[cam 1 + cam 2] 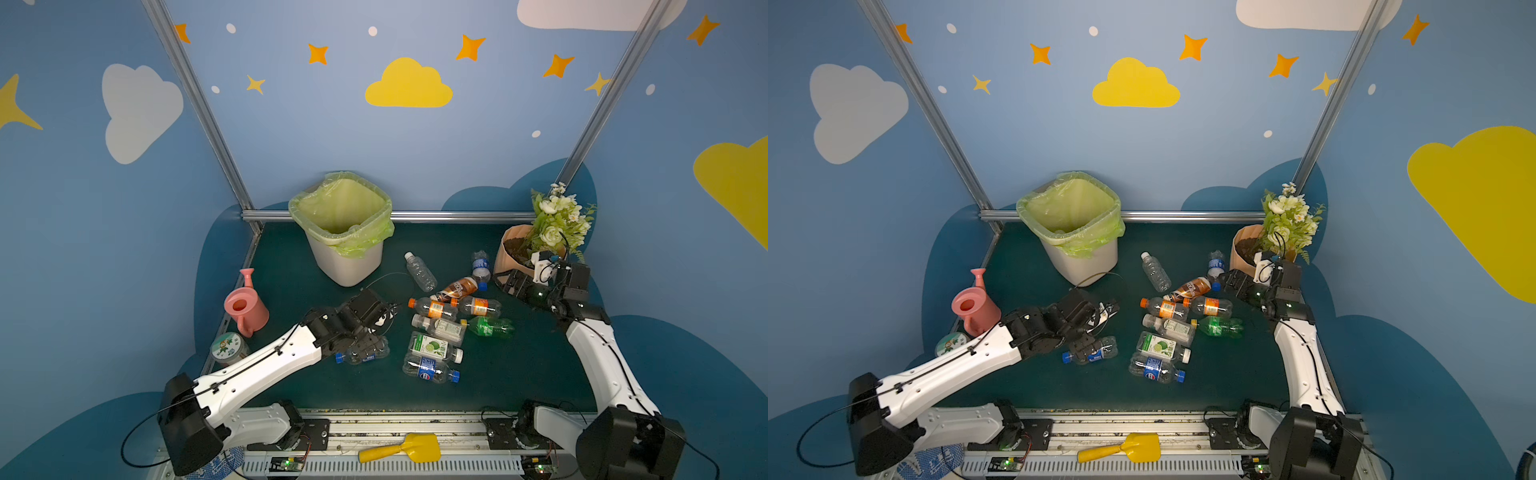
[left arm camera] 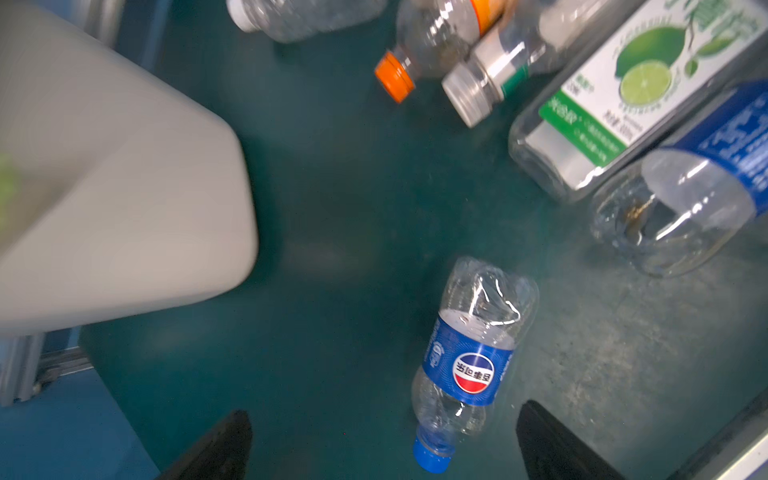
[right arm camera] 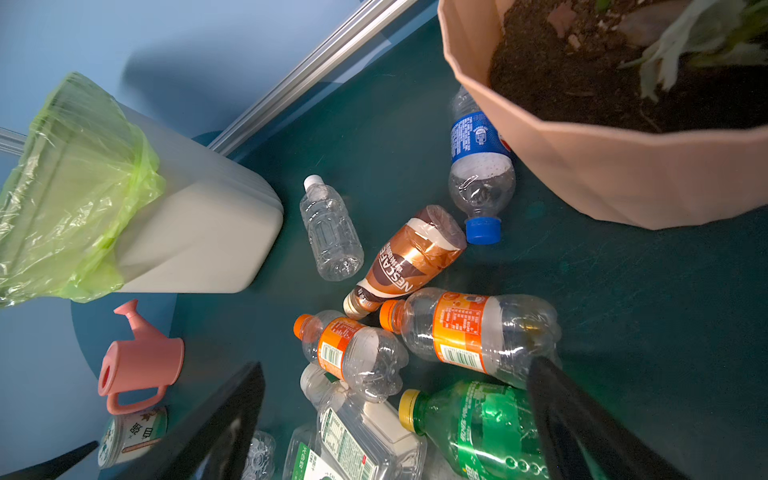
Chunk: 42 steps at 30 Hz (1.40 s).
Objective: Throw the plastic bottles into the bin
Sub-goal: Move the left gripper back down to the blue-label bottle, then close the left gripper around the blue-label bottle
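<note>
The white bin (image 1: 345,249) with its yellow-green bag stands at the back of the green mat. Several plastic bottles lie in a heap mid-mat, among them a brown one (image 1: 455,289), orange-labelled ones (image 1: 478,306) and a green one (image 1: 490,327). A crushed blue-label bottle (image 2: 469,361) lies apart on the left, its neck below the fingers of my open left gripper (image 2: 384,415), which hovers over it (image 1: 365,353). My right gripper (image 3: 397,368) is open and empty above the heap's right side, beside the flowerpot (image 1: 505,280).
A pink watering can (image 1: 245,305) and a round tin (image 1: 227,348) stand at the mat's left edge. The tan flowerpot (image 1: 509,249) stands back right with a blue-label bottle (image 1: 481,266) against it. A yellow shovel (image 1: 401,449) lies on the front rail.
</note>
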Tool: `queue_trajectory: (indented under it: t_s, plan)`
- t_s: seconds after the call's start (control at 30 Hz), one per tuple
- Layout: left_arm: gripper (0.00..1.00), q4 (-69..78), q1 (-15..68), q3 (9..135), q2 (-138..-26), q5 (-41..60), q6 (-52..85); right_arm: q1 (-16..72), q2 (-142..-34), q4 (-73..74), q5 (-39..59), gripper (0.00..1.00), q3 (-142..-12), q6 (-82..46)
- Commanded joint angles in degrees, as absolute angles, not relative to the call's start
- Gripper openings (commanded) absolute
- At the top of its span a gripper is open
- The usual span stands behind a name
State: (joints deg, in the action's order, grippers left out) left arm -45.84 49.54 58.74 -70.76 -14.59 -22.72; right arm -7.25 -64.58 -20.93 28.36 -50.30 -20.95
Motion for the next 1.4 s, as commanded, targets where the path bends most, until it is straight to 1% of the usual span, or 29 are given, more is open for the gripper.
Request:
queue_trajectory:
  t_s: [0.0,0.13,0.4,0.6,0.73,0.9,1.03,1.1,1.2,1.3,1.37]
  plan:
    - [0.99,-48.14,49.59,57.54,-73.57,-11.20,-23.51,-7.06,-63.90,-21.76,28.42,0.97,-51.29,-19.96]
    - [0.99,-46.86,49.31,57.17,-77.52,-10.12,-24.25,-7.06,-63.47,-21.49,28.26,0.97,-50.58,-20.20]
    - [0.94,-46.99,48.82,57.40,-85.48,-10.16,-25.21,-7.23,-62.58,-21.48,28.30,0.97,-49.83,-19.52]
    - [0.93,-44.43,48.37,55.82,-86.70,-9.23,-25.13,-7.47,-62.53,-21.14,28.27,0.97,-49.31,-19.64]
    - [0.90,-43.26,48.16,55.98,-88.72,-8.98,-25.05,-7.56,-62.67,-20.98,28.46,0.97,-49.13,-19.69]
    - [0.89,-42.10,47.73,56.05,-91.47,-7.26,-25.04,-7.78,-62.45,-21.26,28.40,0.97,-49.13,-19.52]
    - [0.82,-42.27,47.46,56.33,-93.19,-6.69,-24.83,-7.93,-62.40,-21.27,28.47,0.97,-49.04,-19.55]
    - [0.82,-42.28,47.37,56.34,-93.27,-6.42,-24.78,-8.07,-62.48,-21.26,28.48,0.97,-48.96,-19.54]
    - [0.78,-42.23,47.36,56.34,-92.99,-5.91,-24.79,-8.12,-62.58,-21.12,28.47,0.97,-48.78,-19.85]
    - [0.69,-41.78,47.11,56.26,-93.19,-6.23,-24.52,-8.17,-62.58,-20.90,28.50,0.97,-48.61,-20.01]
    - [0.67,-41.25,47.07,55.99,-93.04,-6.31,-24.39,-8.22,-62.58,-21.00,28.56,0.97,-48.69,-19.93]
